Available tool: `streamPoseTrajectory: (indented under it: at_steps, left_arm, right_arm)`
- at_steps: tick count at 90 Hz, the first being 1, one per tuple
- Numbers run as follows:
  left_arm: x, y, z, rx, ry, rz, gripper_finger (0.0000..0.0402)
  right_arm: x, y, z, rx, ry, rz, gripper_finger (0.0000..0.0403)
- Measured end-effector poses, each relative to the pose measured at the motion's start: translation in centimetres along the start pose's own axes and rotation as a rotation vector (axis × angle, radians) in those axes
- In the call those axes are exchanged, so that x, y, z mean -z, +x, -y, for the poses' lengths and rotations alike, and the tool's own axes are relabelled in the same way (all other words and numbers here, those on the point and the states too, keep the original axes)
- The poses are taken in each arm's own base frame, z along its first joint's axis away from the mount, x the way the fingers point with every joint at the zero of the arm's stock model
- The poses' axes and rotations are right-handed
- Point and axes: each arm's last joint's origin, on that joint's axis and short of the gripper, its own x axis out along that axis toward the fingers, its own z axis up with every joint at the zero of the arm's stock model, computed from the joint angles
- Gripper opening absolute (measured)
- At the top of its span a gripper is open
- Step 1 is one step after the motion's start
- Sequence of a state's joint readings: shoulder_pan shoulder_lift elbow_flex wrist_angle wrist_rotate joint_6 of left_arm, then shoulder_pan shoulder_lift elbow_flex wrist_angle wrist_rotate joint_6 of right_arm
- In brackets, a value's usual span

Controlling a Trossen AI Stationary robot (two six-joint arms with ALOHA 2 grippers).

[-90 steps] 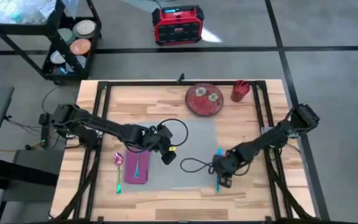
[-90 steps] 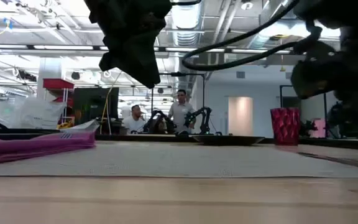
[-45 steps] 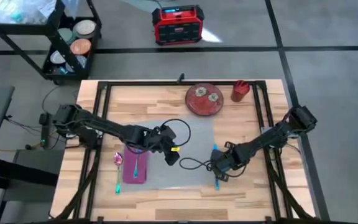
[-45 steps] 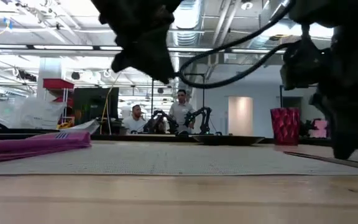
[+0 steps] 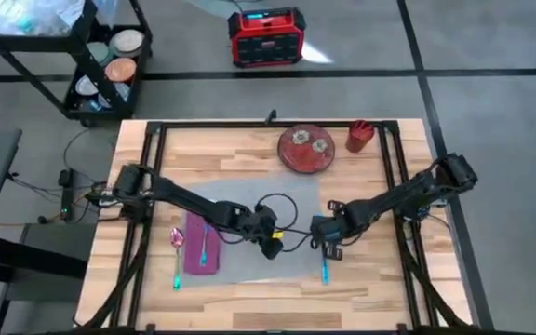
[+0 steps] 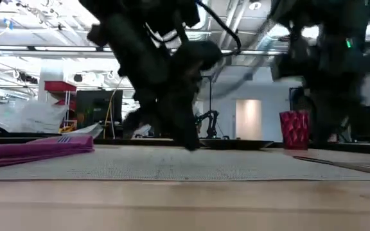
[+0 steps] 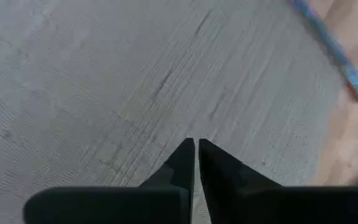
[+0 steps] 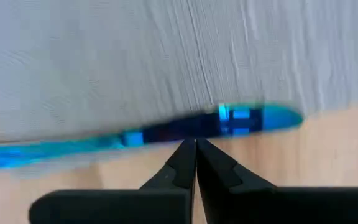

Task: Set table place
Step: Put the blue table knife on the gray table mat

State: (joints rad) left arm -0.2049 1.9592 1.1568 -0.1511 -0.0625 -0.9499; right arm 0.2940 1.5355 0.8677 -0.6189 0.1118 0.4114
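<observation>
The grey placemat (image 5: 240, 200) lies flat on the middle of the wooden table (image 5: 221, 149). A magenta napkin (image 5: 203, 249) rests on the placemat's left part with a blue utensil on top, and a pink-and-green spoon (image 5: 176, 251) lies beside it on the wood. Another blue utensil (image 5: 324, 271) lies along the placemat's right edge. My left gripper (image 5: 274, 245) is shut and low over the placemat's right half (image 7: 104, 81). My right gripper (image 5: 325, 238) is shut, its tips right at the blue utensil (image 8: 247, 118). My left gripper points its shut fingertips (image 6: 192, 142) down at the placemat from above; I cannot tell whether they touch it. My right gripper's shut tips stand against the side of the blue utensil's blade, across its length; I cannot tell whether they touch it.
A dark red plate (image 5: 306, 149) and a red cup (image 5: 359, 137) stand at the table's far right. Black rails (image 5: 153, 177) run along both sides. A black cart (image 5: 100, 70) and a red box (image 5: 265, 37) stand on the floor beyond. People show far off in the room (image 6: 186, 112).
My left gripper has gone toward the table's right and near edges and come down to the placemat. My right gripper has gone toward the far edge along the blue utensil and a little to the left. Both stay shut.
</observation>
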Motion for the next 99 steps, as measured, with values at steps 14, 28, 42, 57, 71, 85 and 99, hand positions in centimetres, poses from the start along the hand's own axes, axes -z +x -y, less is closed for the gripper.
streamPoseTrajectory:
  at_steps: [14, 28, 42, 57, 71, 85, 99]
  left_arm:
    - [0.2, 1.1, 0.1, 0.049, 0.029, -0.023, 0.0001]
    - [0.3, 1.6, 0.0, 0.055, 0.040, -0.028, 0.0000]
    - [0.3, 1.6, 0.0, 0.056, 0.043, -0.026, 0.0000]
    - [0.3, 1.7, -0.1, 0.056, 0.047, -0.029, 0.0000]
    - [0.3, 1.7, -0.1, 0.057, 0.047, -0.029, 0.0000]
    - [0.3, 1.7, -0.1, 0.056, 0.051, -0.031, 0.0000]
    - [0.3, 1.7, -0.1, 0.057, 0.044, -0.035, 0.0000]
  right_arm:
    - [-0.1, -1.5, 1.3, 0.009, 0.031, 0.046, 0.0000]
    - [0.1, -1.5, 1.8, 0.028, 0.028, 0.010, 0.0000]
    - [0.7, -0.1, 2.0, 0.023, 0.040, -0.042, 0.0000]
    - [1.4, 1.2, 1.9, -0.052, 0.051, -0.016, 0.0000]
    - [1.7, 1.8, 2.3, -0.057, 0.062, -0.037, 0.0000]
    - [2.6, 2.6, 2.6, -0.103, 0.062, -0.045, 0.0000]
    - [2.3, 2.8, 2.9, -0.133, 0.054, -0.016, 0.0000]
